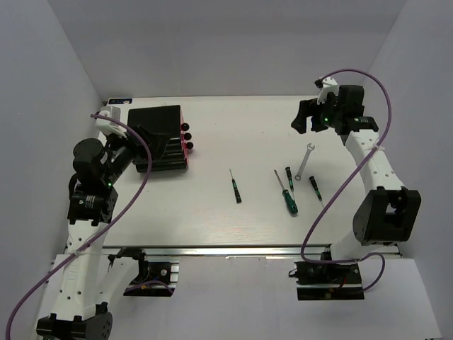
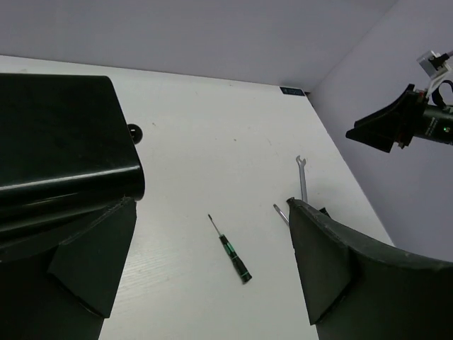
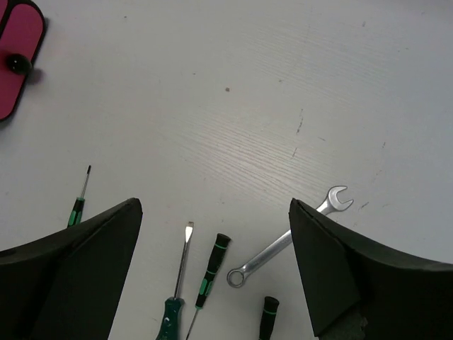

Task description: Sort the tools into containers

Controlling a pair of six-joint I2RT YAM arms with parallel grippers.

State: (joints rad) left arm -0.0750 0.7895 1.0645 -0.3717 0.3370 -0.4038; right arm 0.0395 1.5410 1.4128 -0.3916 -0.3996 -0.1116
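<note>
while left gripper (image 2: 211,205) and right gripper (image 3: 214,203) stand spread, no tool looks sorted yet; next, likely: lower onto slim silver wrench (image 3: 272,252)

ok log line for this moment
left end effector open by cabinet | right end effector open near wrench | tools unsorted on table

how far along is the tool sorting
Done: nothing yet. The green-handled screwdriver, three slim screwdrivers and the wrench all lie on the table, and the drawers look shut.
In hand: nothing. The left gripper is open beside the cabinet; the right gripper is open above the tools.
Left: opening drawers and placing all five tools.
</note>
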